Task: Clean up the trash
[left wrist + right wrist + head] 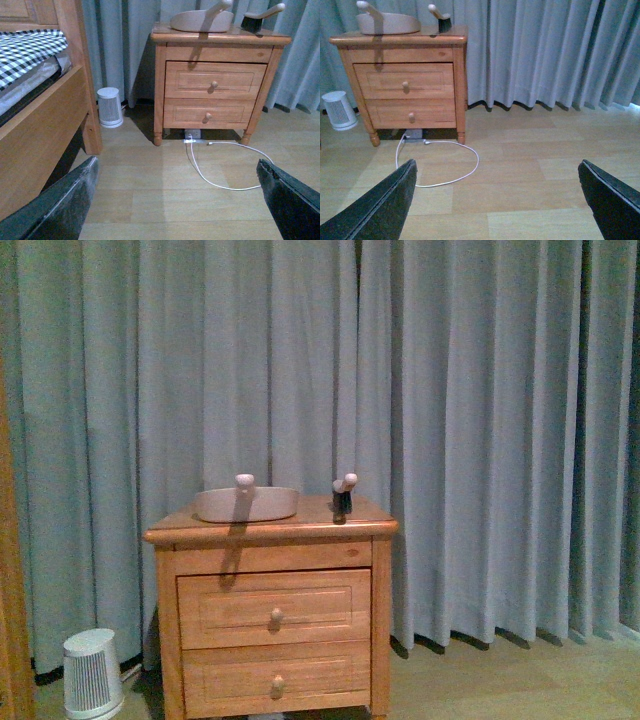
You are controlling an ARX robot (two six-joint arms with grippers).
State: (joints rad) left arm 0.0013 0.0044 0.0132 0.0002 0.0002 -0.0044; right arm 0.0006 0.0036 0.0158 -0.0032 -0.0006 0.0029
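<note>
L pincer [176, 162]: fingers wide apart, empty, aimed at floor. R pincer [496, 162]: same. Trash: not seen in any view; needs locating. Dustpan [246, 504] + brush [343, 496]: on worktop [315, 512], handles up, prob. for easy pickup.

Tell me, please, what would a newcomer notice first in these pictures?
The wooden nightstand with two drawers stands in front of a long grey-blue curtain. On its top lie a beige dustpan and, to its right, a small brush. On the floor left of it stands a small white ribbed appliance.
</note>
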